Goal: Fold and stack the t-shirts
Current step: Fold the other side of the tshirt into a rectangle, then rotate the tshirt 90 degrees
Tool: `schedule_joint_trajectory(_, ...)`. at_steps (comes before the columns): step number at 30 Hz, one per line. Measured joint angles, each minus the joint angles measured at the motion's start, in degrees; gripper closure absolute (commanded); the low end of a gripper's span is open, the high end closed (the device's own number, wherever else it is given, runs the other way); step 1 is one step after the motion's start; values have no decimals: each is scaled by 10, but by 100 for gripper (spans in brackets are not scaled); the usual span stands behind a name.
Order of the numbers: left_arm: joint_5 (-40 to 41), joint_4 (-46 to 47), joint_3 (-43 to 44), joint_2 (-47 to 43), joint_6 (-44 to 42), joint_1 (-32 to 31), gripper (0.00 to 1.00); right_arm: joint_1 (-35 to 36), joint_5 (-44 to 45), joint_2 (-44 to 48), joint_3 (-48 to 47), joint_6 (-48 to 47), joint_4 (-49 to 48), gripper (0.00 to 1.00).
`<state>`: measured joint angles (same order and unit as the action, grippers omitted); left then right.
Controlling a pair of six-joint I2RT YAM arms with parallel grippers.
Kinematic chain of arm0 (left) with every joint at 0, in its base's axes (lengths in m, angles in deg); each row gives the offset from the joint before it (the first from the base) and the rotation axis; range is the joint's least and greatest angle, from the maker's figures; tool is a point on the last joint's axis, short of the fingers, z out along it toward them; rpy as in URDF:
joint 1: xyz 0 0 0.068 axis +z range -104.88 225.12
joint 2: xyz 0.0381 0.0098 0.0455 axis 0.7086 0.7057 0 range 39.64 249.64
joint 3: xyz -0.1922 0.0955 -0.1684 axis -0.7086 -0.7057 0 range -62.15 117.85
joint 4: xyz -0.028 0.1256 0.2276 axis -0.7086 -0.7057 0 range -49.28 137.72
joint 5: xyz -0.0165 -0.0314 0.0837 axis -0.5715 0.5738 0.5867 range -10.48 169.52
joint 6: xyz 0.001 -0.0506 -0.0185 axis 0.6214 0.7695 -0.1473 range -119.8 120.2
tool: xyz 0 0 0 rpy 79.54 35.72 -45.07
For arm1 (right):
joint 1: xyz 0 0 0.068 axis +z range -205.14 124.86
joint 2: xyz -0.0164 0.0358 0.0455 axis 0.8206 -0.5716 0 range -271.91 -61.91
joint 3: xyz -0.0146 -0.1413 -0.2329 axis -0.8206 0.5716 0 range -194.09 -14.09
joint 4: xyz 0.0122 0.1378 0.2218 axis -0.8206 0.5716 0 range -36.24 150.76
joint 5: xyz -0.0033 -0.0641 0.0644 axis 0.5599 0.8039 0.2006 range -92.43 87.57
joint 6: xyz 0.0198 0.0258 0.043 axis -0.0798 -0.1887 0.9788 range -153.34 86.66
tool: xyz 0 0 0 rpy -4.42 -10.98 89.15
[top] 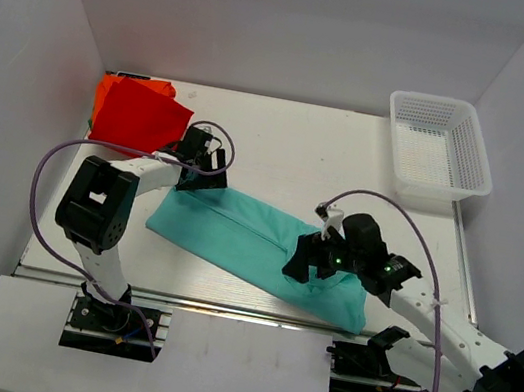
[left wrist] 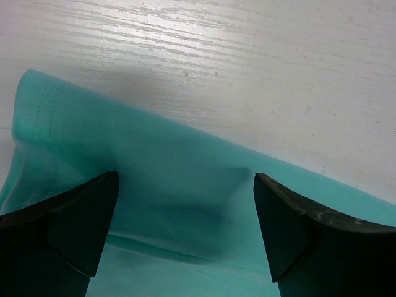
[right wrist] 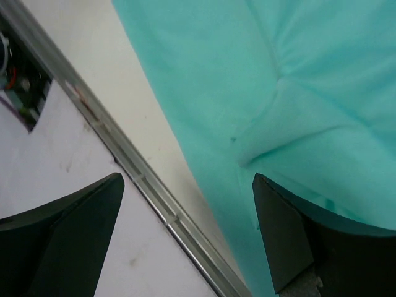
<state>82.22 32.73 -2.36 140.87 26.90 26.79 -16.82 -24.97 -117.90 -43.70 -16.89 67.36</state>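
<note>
- Two grippers released: left gripper (left wrist: 185, 232) at upper-left end of the long teal cloth t-shirt (top: 235, 232), right gripper (right wrist: 189, 238) lower-right.
- Fabric likely limp, light; pinch hemmed corners.

Bare white table (top: 290, 150) open between red folded cloth t-shirt (top: 139, 118), far left, and white plastic mesh basket (top: 436, 189), far right. Teal cloth t-shirt (top: 234, 237) lies diagonally across centre. Grey walls (top: 3, 110) close three sides.
</note>
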Motion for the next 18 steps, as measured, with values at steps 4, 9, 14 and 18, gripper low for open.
schedule_joint_trajectory(4, 2, 1, 1, 0, 2, 0, 0, 0, 69, -4, -53, 20, 13, 10)
schedule_joint_trajectory(9, 3, 0, 1, 0, 1, 0, 0, -2, 94, -77, -70, 55, -28, 10)
schedule_joint_trajectory(14, 5, 0, 1, 0, 3, 0, 0, -2, 78, -162, -67, 71, -46, 10)
schedule_joint_trajectory(18, 6, 0, 1, 0, 3, 0, 0, -2, 12, -172, -22, 76, -97, 10)
